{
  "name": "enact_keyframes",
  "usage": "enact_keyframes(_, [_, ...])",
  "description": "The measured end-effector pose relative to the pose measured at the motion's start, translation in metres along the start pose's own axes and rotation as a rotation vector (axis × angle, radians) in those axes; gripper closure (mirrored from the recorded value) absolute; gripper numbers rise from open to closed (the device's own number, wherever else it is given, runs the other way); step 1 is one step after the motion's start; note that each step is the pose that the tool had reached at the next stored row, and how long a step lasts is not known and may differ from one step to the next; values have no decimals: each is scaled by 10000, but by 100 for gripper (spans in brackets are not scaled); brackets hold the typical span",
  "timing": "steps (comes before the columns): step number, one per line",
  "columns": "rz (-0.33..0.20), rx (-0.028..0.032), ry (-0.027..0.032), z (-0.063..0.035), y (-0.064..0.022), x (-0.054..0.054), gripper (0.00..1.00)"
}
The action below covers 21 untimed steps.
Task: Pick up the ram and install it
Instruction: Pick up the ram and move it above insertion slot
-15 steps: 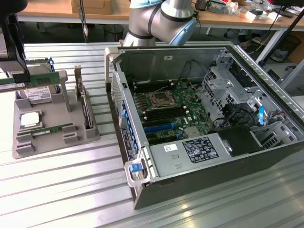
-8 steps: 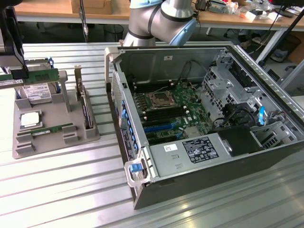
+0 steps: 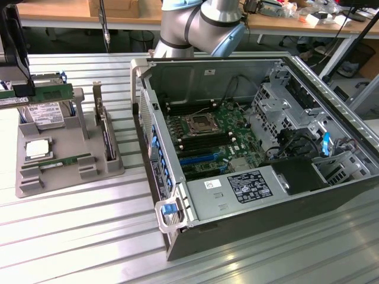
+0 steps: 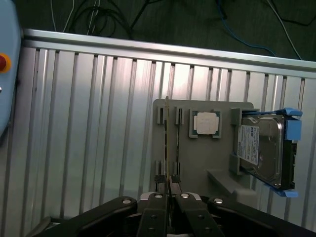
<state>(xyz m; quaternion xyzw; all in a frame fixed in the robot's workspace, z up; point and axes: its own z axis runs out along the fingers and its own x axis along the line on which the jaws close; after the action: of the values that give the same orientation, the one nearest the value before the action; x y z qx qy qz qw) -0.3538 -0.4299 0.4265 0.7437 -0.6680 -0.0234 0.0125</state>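
You'll find the ram (image 3: 52, 93), a long, thin green circuit-board stick, clamped near its middle in the black two-fingered hand (image 4: 169, 195), whose fingers are drawn narrow onto it. It hangs level over the grey moulded plastic holder (image 3: 29, 186), and from the wrist you see it edge-on. In that holder lie a second green stick (image 3: 65, 160), a square silver processor (image 4: 206, 123) and a silver hard drive with blue brackets (image 4: 264, 148). On the exterior view's right, the open grey computer case (image 3: 237, 204) stands on the ribbed aluminium worktop (image 3: 89, 236).
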Motion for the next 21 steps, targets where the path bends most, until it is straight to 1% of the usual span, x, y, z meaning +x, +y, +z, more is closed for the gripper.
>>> enact_keyframes(9, [1, 1, -1, -8, -178, 19, 88])
enact_keyframes(18, [2, 1, -1, -14, -287, 30, 88])
enact_keyframes(21, [1, 1, -1, -17, -348, 36, 88])
